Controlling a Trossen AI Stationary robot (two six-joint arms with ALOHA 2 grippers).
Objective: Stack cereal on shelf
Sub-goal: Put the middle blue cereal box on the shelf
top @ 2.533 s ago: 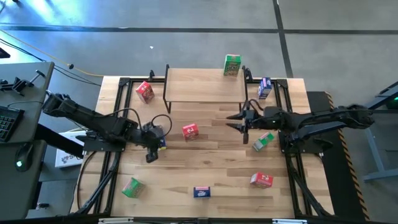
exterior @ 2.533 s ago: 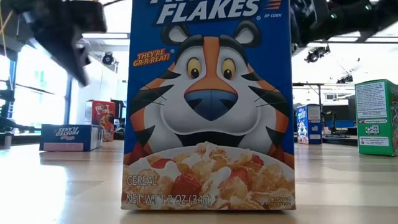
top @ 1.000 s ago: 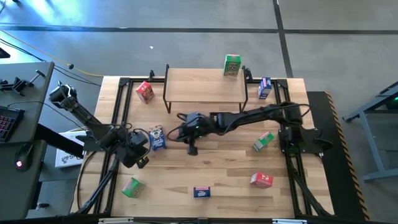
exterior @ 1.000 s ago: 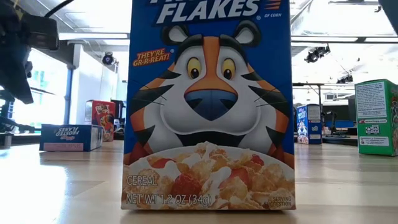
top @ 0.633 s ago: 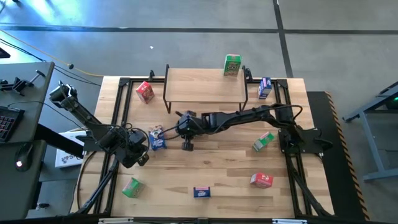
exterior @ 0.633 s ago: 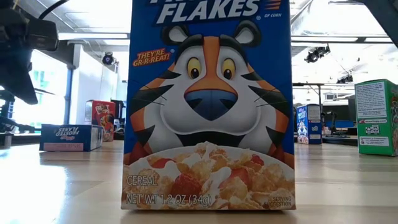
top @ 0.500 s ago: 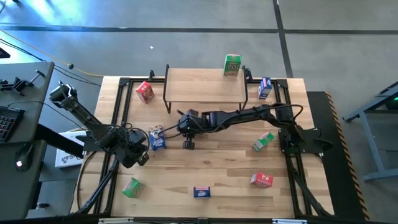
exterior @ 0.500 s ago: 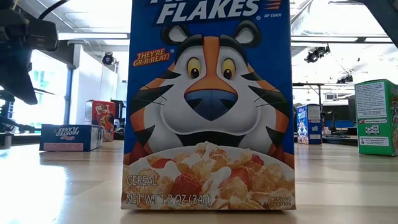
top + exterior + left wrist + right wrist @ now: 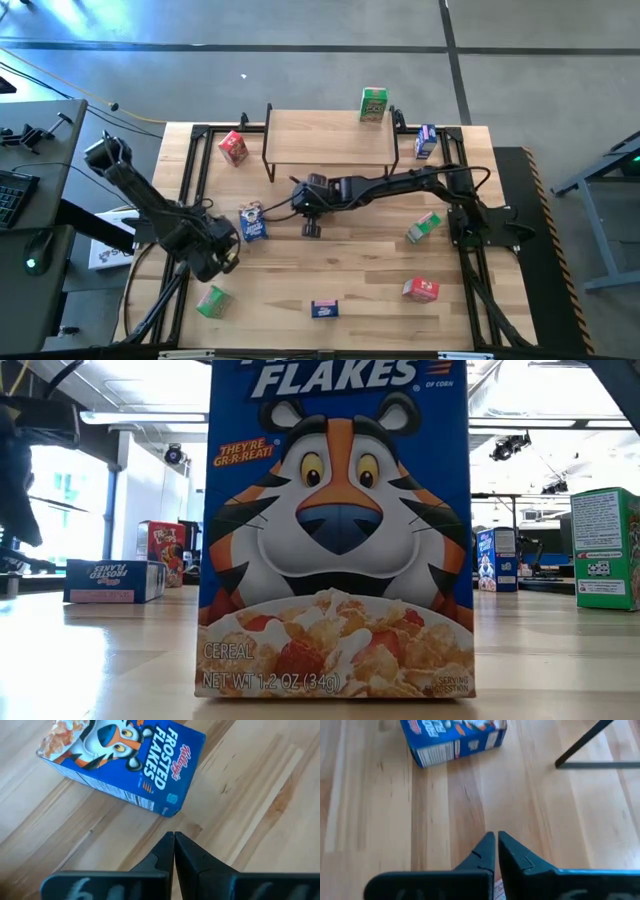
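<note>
Lying just in front of the shelf (image 9: 330, 140), a blue box (image 9: 252, 221) and the right gripper (image 9: 299, 198), fingers pressed together, with its long arm stretching across the right half of the table (image 9: 370, 270) and blocking the way in from that side. Flanking the shelf, a red box (image 9: 233, 147) at the left and a small blue box (image 9: 425, 141) at the right, while a green box (image 9: 373, 104) is occupying the top board's far right corner, leaving the rest of the board bare. Hovering over the left part of the table, the left gripper (image 9: 222, 258), also closed; dotting the near strip, a green box (image 9: 211, 300), a blue one (image 9: 324, 308) and a red one (image 9: 421, 289), with bare wood between them.

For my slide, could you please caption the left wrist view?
Left gripper, shut and empty, beside a blue Frosted Flakes box lying flat.
</note>
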